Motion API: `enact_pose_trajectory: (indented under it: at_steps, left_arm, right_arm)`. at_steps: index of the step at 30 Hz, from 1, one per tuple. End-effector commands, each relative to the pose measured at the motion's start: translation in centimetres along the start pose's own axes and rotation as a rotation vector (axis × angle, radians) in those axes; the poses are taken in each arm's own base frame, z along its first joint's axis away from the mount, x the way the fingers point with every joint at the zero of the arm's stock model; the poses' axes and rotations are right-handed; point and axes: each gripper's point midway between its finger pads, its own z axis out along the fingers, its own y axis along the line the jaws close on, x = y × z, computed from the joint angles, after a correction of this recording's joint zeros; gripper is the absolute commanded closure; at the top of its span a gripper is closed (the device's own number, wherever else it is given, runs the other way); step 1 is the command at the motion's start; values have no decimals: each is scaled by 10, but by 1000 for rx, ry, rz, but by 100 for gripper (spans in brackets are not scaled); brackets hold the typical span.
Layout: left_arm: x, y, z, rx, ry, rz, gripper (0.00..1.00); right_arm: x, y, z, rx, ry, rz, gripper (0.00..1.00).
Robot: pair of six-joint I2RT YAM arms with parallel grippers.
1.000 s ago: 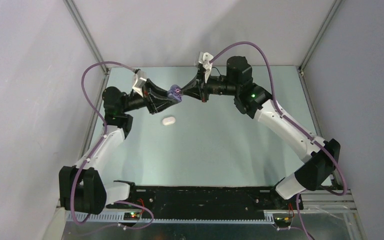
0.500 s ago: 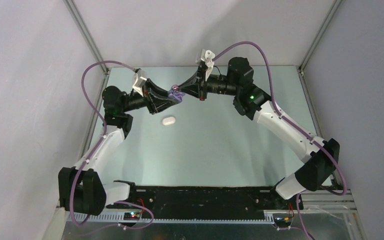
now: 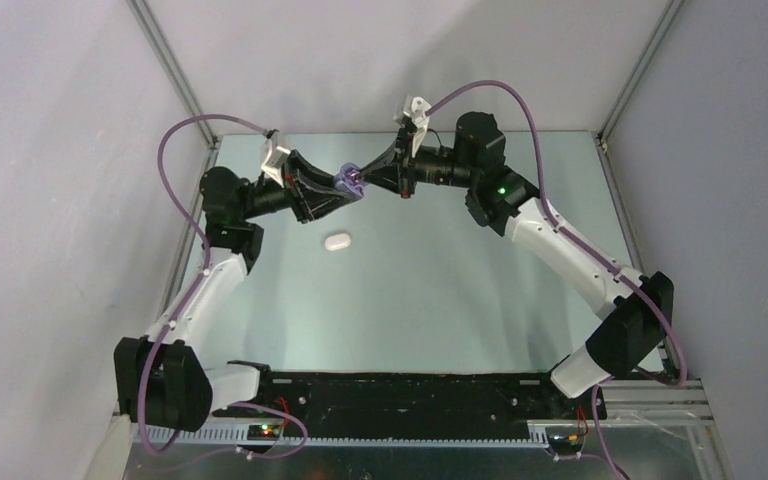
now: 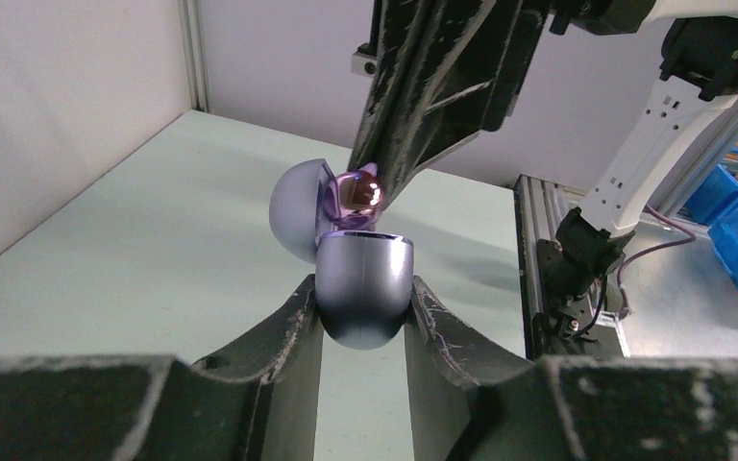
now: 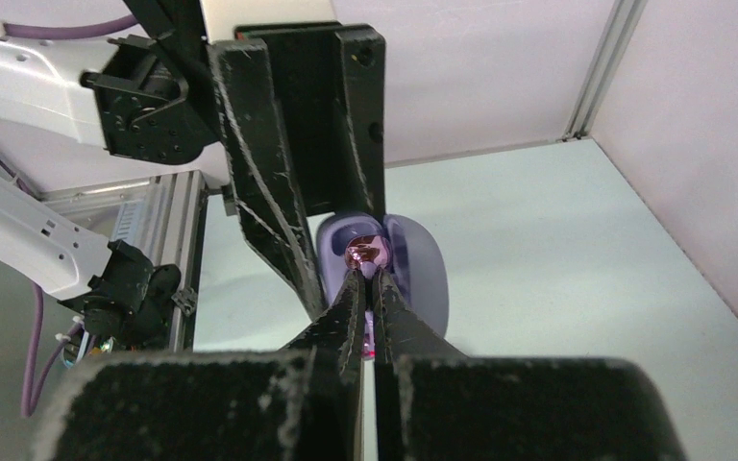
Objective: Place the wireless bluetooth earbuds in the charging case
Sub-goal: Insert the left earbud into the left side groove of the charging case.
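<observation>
My left pincer (image 4: 363,296) clamps the open purple case (image 4: 365,279) by its base, so its mouth faces sideways. My right pincer (image 5: 369,277), nearly closed on a purple earbud (image 4: 357,195), hangs it at that mouth. A white case (image 3: 336,242) lies on the bench (image 3: 440,290) nearby.

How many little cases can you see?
2. The purple case is open, held off the table in the left pincer. The white case lies on the table, with nothing touching it. Another could be hidden from these views.
</observation>
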Motion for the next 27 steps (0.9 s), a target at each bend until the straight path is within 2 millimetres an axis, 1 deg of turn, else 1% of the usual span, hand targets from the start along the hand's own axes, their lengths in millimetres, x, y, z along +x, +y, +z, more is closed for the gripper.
enact_pose_trajectory:
  at_steps: [1,9,13,18,27]
  left_arm:
    - [-21,-9,2,15,-19,43,100]
    - [-18,-9,5,27,-1,31,100]
    - [-16,-7,5,29,4,21,100]
    - [-16,-6,6,25,4,18,100]
    - [-19,-5,6,20,0,25,100]
  right_arm:
    - [-2,-2,2,-26,-25,15,100]
    - [-7,7,5,-95,-53,7,100]
    - [-13,10,4,-110,-72,-8,100]
    - [-16,13,2,-124,-78,-10,100]
    - [-7,11,5,-126,-56,12,100]
